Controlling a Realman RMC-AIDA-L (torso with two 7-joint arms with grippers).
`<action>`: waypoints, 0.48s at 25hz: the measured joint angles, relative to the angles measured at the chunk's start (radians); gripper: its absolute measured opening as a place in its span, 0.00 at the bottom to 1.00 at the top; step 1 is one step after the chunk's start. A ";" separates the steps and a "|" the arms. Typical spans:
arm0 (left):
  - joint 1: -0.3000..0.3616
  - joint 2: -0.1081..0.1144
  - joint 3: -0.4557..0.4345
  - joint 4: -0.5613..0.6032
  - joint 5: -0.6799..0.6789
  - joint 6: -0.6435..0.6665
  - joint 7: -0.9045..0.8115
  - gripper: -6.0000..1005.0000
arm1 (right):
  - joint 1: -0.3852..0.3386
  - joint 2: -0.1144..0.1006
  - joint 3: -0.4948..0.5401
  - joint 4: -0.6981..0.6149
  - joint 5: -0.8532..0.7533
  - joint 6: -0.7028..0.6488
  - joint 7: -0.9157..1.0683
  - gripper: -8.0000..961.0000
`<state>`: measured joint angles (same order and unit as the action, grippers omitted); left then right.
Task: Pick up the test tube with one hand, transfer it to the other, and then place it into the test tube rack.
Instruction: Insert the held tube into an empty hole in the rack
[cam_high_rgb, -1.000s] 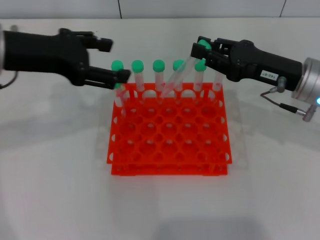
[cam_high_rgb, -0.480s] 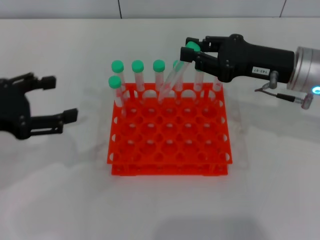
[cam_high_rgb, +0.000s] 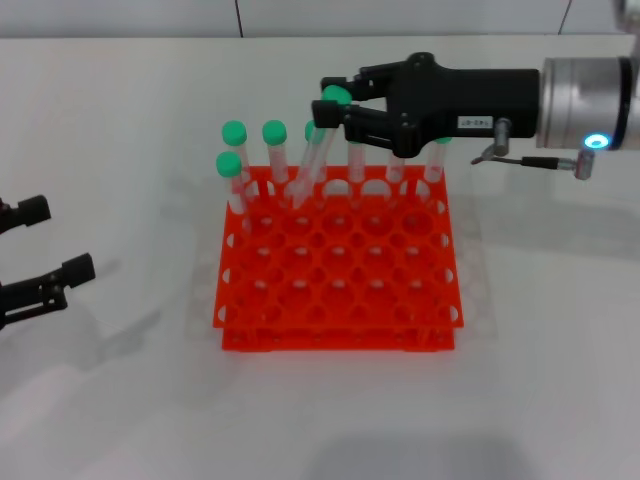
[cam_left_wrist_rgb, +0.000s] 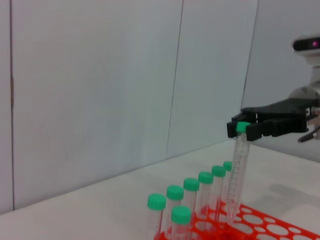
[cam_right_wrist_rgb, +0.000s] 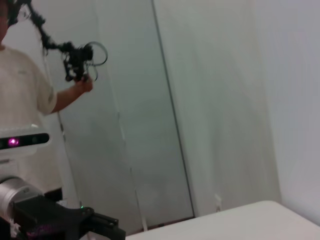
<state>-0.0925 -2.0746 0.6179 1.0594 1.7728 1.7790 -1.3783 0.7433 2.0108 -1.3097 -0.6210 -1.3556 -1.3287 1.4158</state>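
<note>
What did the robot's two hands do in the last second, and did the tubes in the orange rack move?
The left gripper pulled away from the test tube rack to the table's left edge, open. The right gripper kept its hold on the test tube by the green cap and carried it leftward along the back row, bottom end down near the rack's holes. The rack and the other tubes stayed put.
</note>
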 joint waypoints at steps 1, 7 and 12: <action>0.001 0.000 -0.001 -0.004 0.004 0.000 0.003 0.89 | 0.014 0.001 -0.001 -0.002 -0.015 0.005 0.007 0.30; 0.005 0.000 -0.006 -0.018 0.047 -0.004 0.018 0.89 | 0.074 0.003 -0.037 -0.005 -0.048 0.067 0.018 0.30; -0.003 -0.001 -0.050 -0.065 0.079 -0.009 0.054 0.89 | 0.115 0.004 -0.080 0.001 -0.053 0.107 0.028 0.30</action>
<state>-0.0952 -2.0753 0.5674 0.9945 1.8514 1.7702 -1.3239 0.8582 2.0150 -1.3893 -0.6204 -1.4081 -1.2220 1.4436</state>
